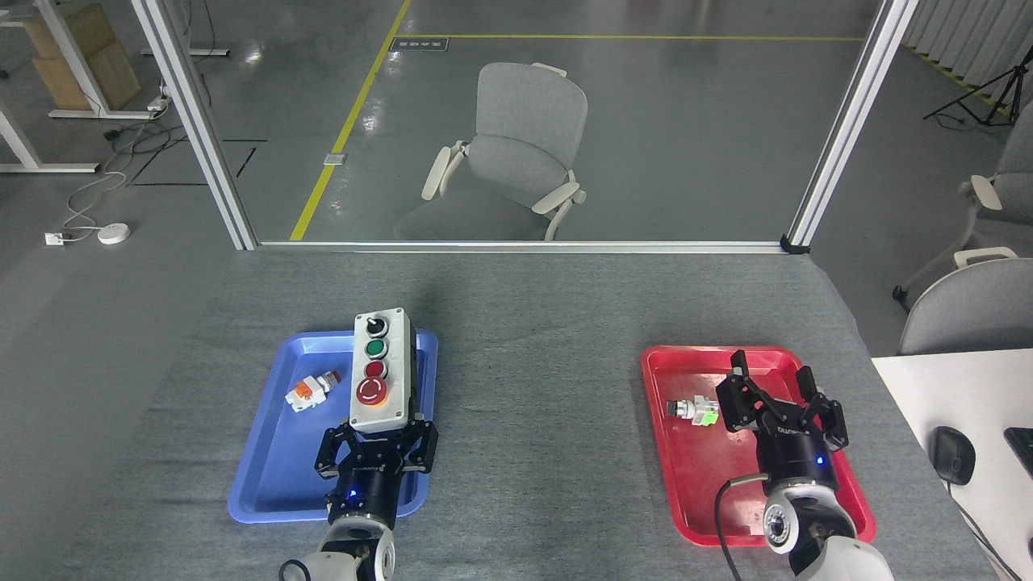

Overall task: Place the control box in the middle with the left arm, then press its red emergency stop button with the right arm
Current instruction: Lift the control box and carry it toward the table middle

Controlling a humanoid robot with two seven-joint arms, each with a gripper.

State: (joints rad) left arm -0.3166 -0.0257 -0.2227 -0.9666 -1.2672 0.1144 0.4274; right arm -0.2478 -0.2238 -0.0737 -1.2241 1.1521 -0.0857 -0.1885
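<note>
The control box, light grey with a black knob, a green, a small red and a large red emergency stop button, is lifted above the blue tray. My left gripper is shut on the box's near end. My right gripper, the one with the black cable loop, hovers open over the red tray, with nothing between its fingers.
A small orange-and-white button part lies in the blue tray, left of the box. A small green-and-silver part lies in the red tray beside my right gripper. Grey table cloth stretches between the trays. A white desk with a mouse is at the right.
</note>
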